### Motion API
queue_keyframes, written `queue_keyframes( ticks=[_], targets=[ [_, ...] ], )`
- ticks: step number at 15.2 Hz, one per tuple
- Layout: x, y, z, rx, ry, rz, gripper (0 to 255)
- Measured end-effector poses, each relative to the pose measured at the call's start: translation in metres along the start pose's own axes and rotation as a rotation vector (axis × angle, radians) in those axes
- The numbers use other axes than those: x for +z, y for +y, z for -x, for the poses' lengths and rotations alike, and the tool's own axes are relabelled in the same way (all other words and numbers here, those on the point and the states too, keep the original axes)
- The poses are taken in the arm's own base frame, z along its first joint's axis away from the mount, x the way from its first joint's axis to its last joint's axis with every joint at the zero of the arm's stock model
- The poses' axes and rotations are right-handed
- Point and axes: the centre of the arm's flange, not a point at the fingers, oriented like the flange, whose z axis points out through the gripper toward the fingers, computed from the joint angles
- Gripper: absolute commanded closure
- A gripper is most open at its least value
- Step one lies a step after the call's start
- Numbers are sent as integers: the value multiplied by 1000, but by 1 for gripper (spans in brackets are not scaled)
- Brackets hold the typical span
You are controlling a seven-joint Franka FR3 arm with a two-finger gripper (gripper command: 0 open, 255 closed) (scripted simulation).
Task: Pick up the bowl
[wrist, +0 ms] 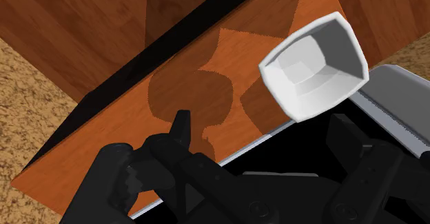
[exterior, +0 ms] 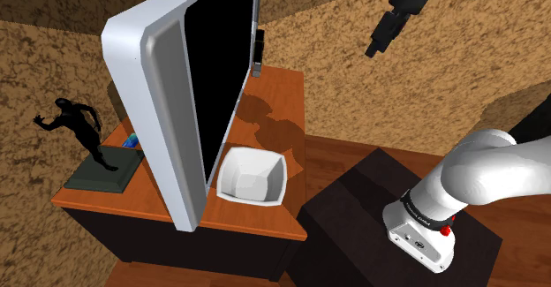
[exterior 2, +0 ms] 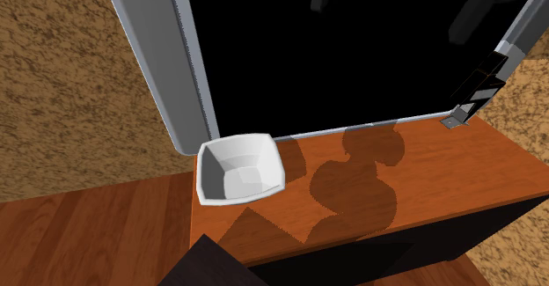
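Shoulder view: I find the gripper [exterior: 380, 40] high over the far right of the scene, well apart from the wooden table [exterior: 284, 95]. The white bowl [exterior: 252, 177] sits upright at the table's near edge, just beside the foot of a large grey-framed panel [exterior: 163, 109] that leans over it. A dark statuette [exterior: 81, 128] stands at the left end.

Second exterior view: the bowl [exterior 2: 239, 168] occupies the table's [exterior 2: 440, 174] left corner, close against the panel's frame [exterior 2: 176, 73]. Whether they touch I cannot tell.

Wrist view: the fingers [wrist: 180, 126] stand wide apart with nothing between them, and the bowl [wrist: 313, 64] lies ahead, off to one side of the gripper [wrist: 262, 129].

Risks, in my judgement: a straight descent could strike the leaning panel. A finger landing on the bowl's sloped wall could slip. Any sideways nudge could push the bowl off the nearby table edge.
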Motion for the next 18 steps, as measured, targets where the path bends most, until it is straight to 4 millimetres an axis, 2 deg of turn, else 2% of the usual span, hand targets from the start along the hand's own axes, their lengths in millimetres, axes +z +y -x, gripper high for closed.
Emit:
queue_keyframes(
  ticks=[2,4,9,18],
  targets=[
    [6,1,-2,-4,-3,-4,0],
    [26,0,-13,-19,-13,-15,0],
    [88,3,-38,-63,-41,-51,0],
    [197,-7,-85,-144,-91,-115,0]
  ],
)
